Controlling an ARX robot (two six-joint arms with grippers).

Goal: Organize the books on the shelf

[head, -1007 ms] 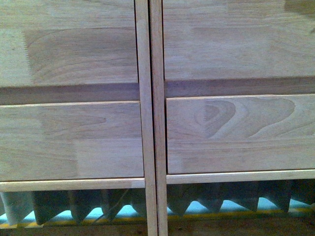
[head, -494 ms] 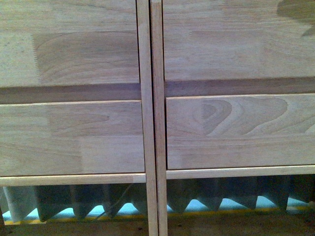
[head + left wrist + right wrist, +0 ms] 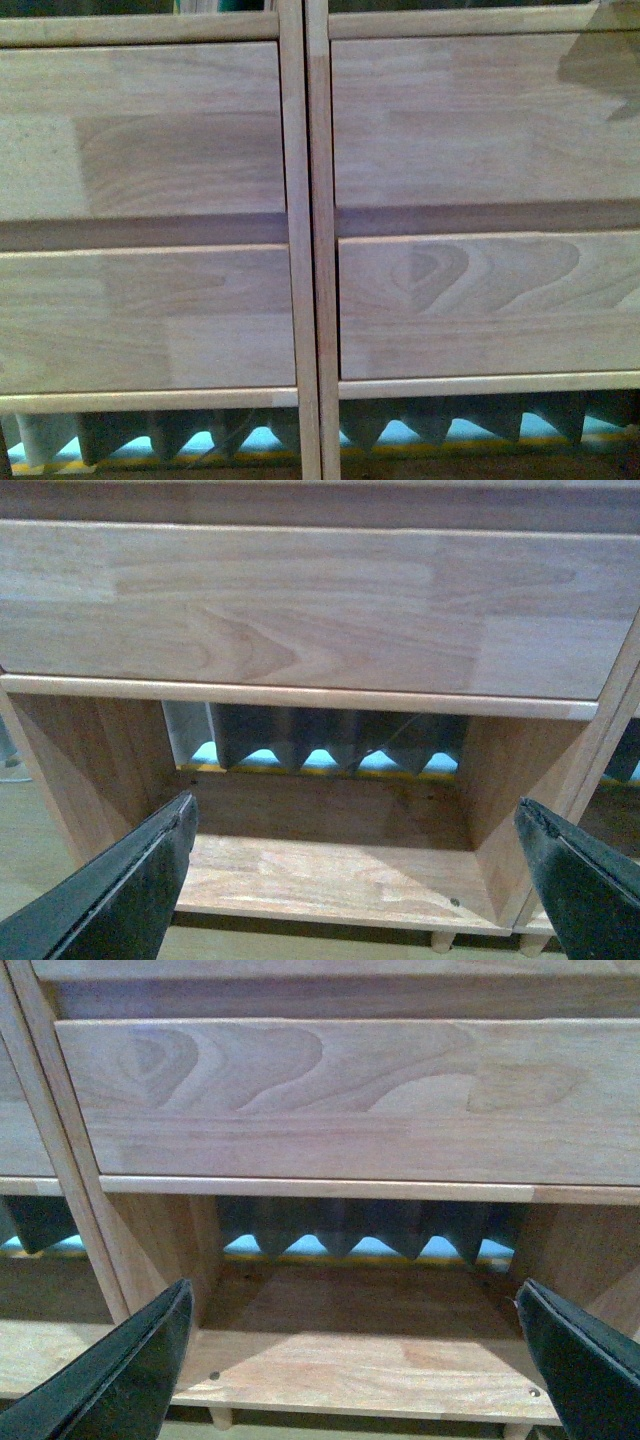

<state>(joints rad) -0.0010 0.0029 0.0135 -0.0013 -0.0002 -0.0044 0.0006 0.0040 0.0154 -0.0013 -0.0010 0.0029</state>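
The shelf fills the front view: wide light-wood plank fronts on either side of two slim centre posts. A thin sliver of what look like book edges shows above the top rail at the upper left; no other books are in view. My left gripper is open, its dark fingers spread in front of the left unit's bottom compartment. My right gripper is open, its fingers spread in front of the right unit's bottom compartment. Neither gripper touches anything.
Behind the bottom compartments hangs a dark pleated backing with light blue below it. Short peg legs stand under the bottom board. Side walls and plank fronts bound each opening.
In the front view the shelf has slid downward in the picture. A top rail and the sliver of book edges have come into sight at the top.
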